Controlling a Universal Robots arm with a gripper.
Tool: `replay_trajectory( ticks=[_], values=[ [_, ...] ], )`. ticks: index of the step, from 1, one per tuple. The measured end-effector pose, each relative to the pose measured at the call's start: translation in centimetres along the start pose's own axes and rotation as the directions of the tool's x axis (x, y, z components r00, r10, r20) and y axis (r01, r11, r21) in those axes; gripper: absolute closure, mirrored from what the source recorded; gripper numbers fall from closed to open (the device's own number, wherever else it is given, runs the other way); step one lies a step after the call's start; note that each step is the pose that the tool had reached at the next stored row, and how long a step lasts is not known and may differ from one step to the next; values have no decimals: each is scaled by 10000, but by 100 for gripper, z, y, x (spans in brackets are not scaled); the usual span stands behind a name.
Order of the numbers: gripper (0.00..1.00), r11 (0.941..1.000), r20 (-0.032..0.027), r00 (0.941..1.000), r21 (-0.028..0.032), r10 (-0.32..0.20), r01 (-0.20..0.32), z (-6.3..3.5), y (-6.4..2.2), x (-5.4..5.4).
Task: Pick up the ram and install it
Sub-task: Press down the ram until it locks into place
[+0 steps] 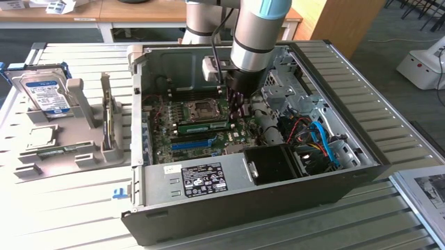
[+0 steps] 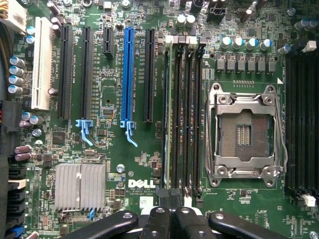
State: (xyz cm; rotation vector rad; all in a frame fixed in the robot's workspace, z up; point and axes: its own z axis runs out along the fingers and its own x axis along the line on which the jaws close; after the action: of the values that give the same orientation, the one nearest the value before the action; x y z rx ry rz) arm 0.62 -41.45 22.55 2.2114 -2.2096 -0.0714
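beside the cpu socket point(image 1: 204, 108), ram point(image 1: 201, 125) stands edgewise, parallel to blue slot point(image 1: 191, 144)

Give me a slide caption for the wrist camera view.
Shut gripper over a Dell motherboard, the ram standing in one of the memory slots beside the empty processor socket.

An open computer case point(image 1: 243, 208) lies on the slatted table point(image 1: 70, 213), its green motherboard point(image 2: 144, 149) showing an empty processor socket point(image 2: 244, 134), a blue slot point(image 2: 128, 74), a white slot point(image 2: 42, 64) and a ribbed heatsink point(image 2: 79, 185), while a hard drive point(image 1: 43, 94) rests in a grey holder point(image 1: 70, 153) at the exterior view's left.
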Motion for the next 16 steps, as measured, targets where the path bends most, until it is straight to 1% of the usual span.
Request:
replay_trajectory(
  ticks=[16],
  values=[
    [90, 10000, -2, 10000, 0, 0, 0, 17, -1, 1]
  ],
)
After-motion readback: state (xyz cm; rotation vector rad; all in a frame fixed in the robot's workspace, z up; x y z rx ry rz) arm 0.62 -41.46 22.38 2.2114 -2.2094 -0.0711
